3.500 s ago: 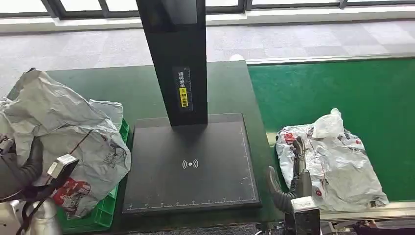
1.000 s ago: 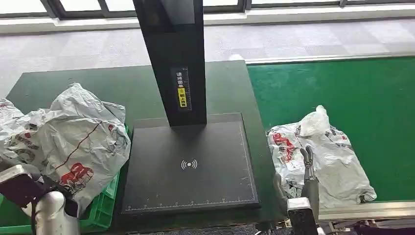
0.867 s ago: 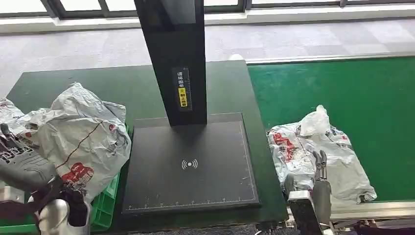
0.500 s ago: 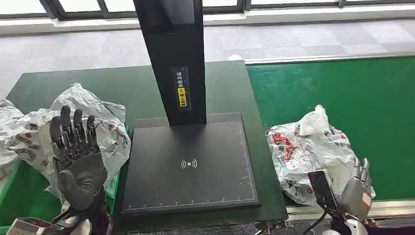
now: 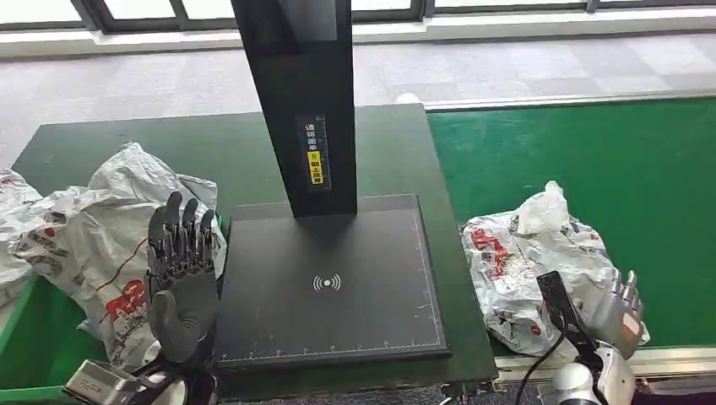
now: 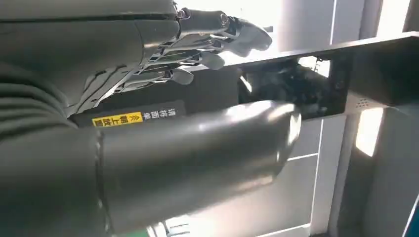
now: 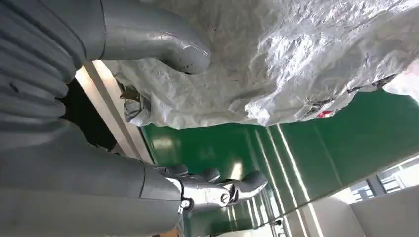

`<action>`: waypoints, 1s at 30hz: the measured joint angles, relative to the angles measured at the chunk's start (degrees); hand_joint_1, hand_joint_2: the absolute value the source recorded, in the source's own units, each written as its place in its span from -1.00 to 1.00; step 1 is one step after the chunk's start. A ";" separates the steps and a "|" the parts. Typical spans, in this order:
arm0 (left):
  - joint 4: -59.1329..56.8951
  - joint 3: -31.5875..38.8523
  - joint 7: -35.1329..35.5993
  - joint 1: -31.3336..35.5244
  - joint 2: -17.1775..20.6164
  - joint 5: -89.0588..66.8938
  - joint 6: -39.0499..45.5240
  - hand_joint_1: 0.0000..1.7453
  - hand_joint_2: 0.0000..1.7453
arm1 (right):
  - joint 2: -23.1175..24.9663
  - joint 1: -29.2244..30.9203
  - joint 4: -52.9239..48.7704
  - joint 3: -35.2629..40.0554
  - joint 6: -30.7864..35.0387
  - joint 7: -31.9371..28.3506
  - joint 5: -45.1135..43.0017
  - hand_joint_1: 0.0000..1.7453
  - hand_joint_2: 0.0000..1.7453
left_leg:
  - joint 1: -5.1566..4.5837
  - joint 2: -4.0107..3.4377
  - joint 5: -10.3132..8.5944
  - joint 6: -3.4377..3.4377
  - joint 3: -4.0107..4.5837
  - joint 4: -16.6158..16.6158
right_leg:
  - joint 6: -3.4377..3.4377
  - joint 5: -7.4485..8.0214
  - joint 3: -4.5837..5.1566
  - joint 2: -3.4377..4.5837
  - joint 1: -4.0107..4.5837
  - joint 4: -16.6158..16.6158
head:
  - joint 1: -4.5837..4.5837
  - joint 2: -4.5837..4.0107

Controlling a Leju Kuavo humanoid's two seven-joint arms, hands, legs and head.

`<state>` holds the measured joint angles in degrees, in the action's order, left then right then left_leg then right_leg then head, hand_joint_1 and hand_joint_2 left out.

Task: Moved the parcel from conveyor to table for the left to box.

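Note:
A grey plastic parcel [image 5: 540,270] with red print lies on the green conveyor belt [image 5: 608,160], close to its near edge. My right hand [image 5: 616,310] is at the parcel's near right corner, fingers apart and holding nothing; the right wrist view has the parcel [image 7: 276,64] just past the thumb [image 7: 163,42]. My left hand [image 5: 179,278] is raised with its fingers straight up and spread, empty, beside the scanner plate. Behind it a grey parcel [image 5: 93,236] lies in the green box [image 5: 34,346].
A black scanner plate [image 5: 329,287] with a tall black post [image 5: 304,101] stands on the dark green table [image 5: 397,152] between my hands. A metal rail [image 5: 557,364] runs along the conveyor's near edge. Grey carpet lies beyond.
My left hand let go of the parcel in the green box, rose and moved right toward the scanner plate. My right hand shifted from the conveyor parcel's near left side to its near right corner.

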<state>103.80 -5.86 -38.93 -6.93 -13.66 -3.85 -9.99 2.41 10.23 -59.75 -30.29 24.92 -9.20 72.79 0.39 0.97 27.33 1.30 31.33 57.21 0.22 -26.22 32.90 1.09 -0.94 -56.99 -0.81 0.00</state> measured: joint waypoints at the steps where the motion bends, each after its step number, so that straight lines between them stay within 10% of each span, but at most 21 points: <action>1: -0.22 0.00 0.00 0.00 -0.04 0.29 -0.42 -1.00 -1.00 | -0.20 0.72 1.35 -0.11 0.06 0.58 0.91 -1.00 1.00 | 0.00 0.00 0.00 0.00 0.03 -0.01 | 0.00 0.00 -0.01 -0.01 -0.01 0.00 | 0.00 0.00; 3: -0.81 0.00 0.00 0.10 -0.33 -0.04 -0.83 -1.00 -1.00 | -0.72 3.20 5.91 -0.26 0.90 1.97 3.11 -0.74 1.00 | 0.00 -0.05 0.00 0.00 -0.01 0.00 | 0.01 0.01 0.03 0.03 -0.02 0.00 | 0.00 0.00; 4: -1.23 0.00 0.00 0.24 -0.55 -0.48 -0.83 -1.00 -1.00 | -0.99 4.43 8.25 -0.28 1.05 2.60 4.18 1.00 1.00 | 0.00 -0.05 0.00 -0.01 -0.02 0.00 | 0.01 0.02 0.02 0.02 -0.03 0.00 | 0.00 0.00; 24: -9.99 -0.57 0.00 3.06 -1.25 -2.94 -0.18 -1.00 -1.00 | -1.29 9.70 26.70 1.09 -8.08 7.35 9.44 1.00 1.00 | 0.13 -0.02 0.03 -0.01 -0.55 0.05 | 0.04 -0.01 -0.57 0.01 0.16 0.08 | 0.00 0.00; 30: -10.43 -1.20 0.00 2.62 -1.22 -4.52 1.70 -1.00 -1.00 | -0.73 8.42 26.22 1.51 -2.00 2.03 5.54 1.00 1.00 | 0.15 0.03 0.02 -0.01 -0.47 0.04 | 0.04 0.00 -0.59 -0.06 0.18 0.06 | 0.00 0.00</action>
<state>93.37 -7.06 -38.93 -4.31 -14.88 -8.37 -8.29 1.68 18.65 -33.53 -28.79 22.91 -7.17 78.33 0.54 1.00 27.35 1.30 30.86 57.25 0.26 -26.22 32.32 1.02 -0.76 -56.93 -0.81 0.00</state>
